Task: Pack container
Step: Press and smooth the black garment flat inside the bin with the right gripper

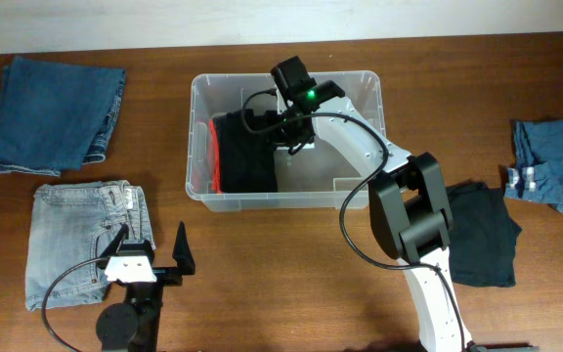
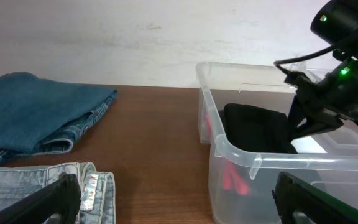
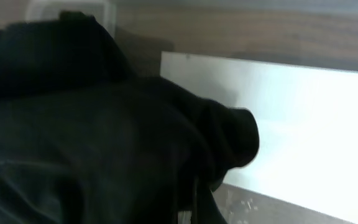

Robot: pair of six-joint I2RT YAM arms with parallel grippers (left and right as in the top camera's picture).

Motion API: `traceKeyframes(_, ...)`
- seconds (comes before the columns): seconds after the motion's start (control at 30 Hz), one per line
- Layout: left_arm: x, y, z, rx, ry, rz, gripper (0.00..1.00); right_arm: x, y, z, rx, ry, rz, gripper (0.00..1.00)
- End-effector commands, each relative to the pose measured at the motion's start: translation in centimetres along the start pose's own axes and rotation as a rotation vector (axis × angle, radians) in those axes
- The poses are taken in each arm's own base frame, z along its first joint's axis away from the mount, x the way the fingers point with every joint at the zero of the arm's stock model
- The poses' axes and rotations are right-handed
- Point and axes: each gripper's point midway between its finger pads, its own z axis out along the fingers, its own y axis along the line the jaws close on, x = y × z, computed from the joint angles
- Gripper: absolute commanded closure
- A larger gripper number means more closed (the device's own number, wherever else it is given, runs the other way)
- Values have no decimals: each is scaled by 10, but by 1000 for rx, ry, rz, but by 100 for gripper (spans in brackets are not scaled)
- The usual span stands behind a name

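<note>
Black garment [image 3: 104, 137] crowds the clenched right tool [image 1: 280, 137] inside the container [image 1: 223, 78] on wooden table [image 1: 262, 279]; left tool [image 1: 152, 235] released.

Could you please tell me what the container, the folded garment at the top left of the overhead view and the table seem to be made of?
The container looks like clear, glossy plastic: its contents show through the walls. The folded garment seems matte blue denim, with stitched hems. The table appears to be brown wood or laminate, judging by its grain.
</note>
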Motion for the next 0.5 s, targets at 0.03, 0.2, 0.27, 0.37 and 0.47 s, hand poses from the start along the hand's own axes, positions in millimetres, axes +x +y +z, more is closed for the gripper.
traceKeyframes(0.03,2,2,0,-7,4,8,1,-10,-14,-26,138,-49,-13,96)
traceKeyframes(0.2,2,2,0,-7,4,8,1,12,-20,-51,203,24,-2,96)
traceKeyframes(0.27,2,2,0,-7,4,8,0,26,-23,-52,217,79,3,96)
traceKeyframes(0.37,2,2,0,-7,4,8,1,46,-2,-48,155,152,-23,96)
traceKeyframes(0.47,2,2,0,-7,4,8,1,54,17,-43,133,161,-58,96)
